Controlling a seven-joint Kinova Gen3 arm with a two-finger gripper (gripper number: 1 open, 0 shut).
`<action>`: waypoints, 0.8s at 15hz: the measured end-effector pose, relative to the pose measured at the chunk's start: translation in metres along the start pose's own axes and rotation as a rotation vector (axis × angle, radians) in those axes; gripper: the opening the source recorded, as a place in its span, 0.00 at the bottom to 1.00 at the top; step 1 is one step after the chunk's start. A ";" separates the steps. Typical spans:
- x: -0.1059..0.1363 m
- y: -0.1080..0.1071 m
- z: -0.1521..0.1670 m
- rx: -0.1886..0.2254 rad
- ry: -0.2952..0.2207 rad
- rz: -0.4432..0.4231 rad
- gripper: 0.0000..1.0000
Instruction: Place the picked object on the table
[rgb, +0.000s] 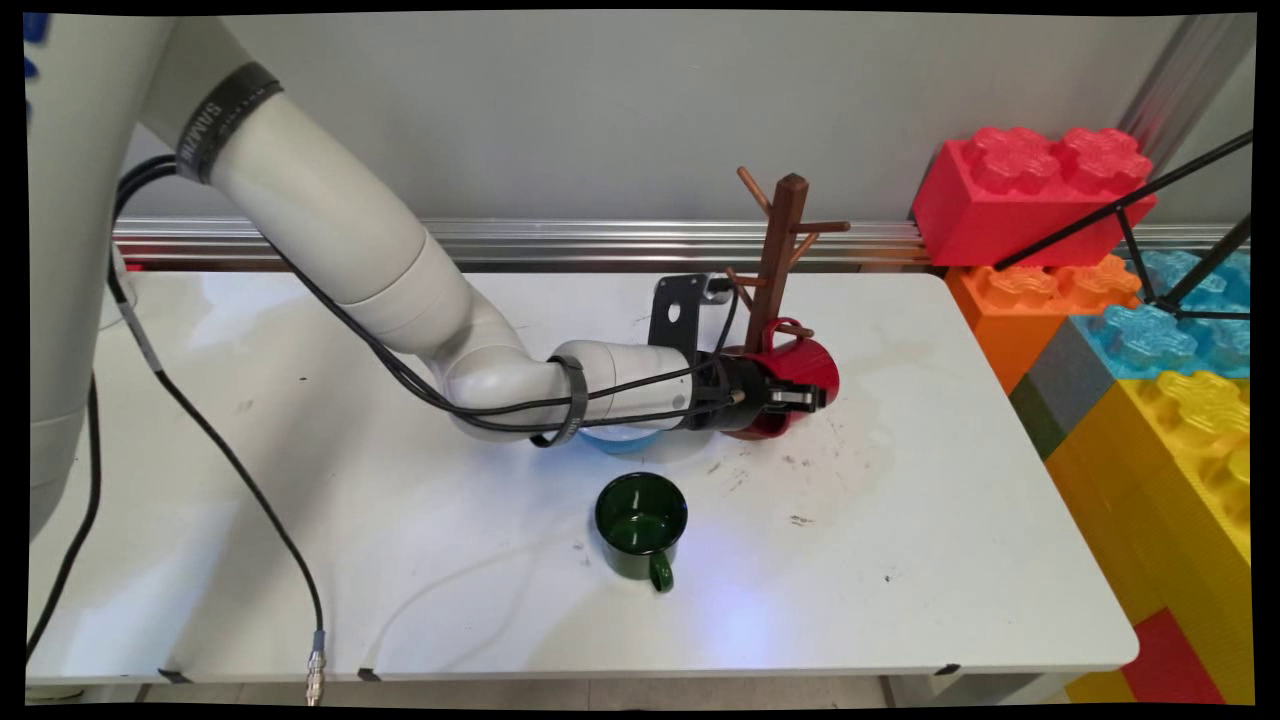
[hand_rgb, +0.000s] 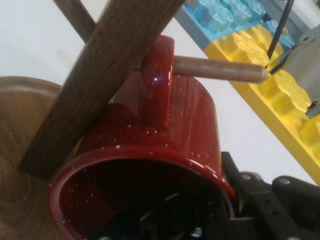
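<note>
One red mug (hand_rgb: 165, 130) in fingers (rgb: 800, 398), handle over wooden tree (rgb: 780, 250) peg; green mug (rgb: 641, 524) near.

Claw (rgb: 808, 398) gripping the red mug's (rgb: 800, 366) wall, mug handle hooked on wooden mug tree (rgb: 780, 262), green mug (rgb: 641, 524) upright nearer on worktop (rgb: 900, 560)

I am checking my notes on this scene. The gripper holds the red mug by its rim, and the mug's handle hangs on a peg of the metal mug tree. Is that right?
One detail is wrong: the mug tree is wooden, not metal, as the hand view shows plainly. The rest stands: the gripper holds the red mug by its rim, and its handle hangs on a peg.
</note>
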 end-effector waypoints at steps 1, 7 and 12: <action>0.000 -0.001 -0.001 -0.001 -0.001 0.000 0.00; 0.003 -0.004 -0.012 -0.011 -0.003 0.000 0.00; 0.006 -0.001 -0.020 -0.029 0.000 0.003 0.00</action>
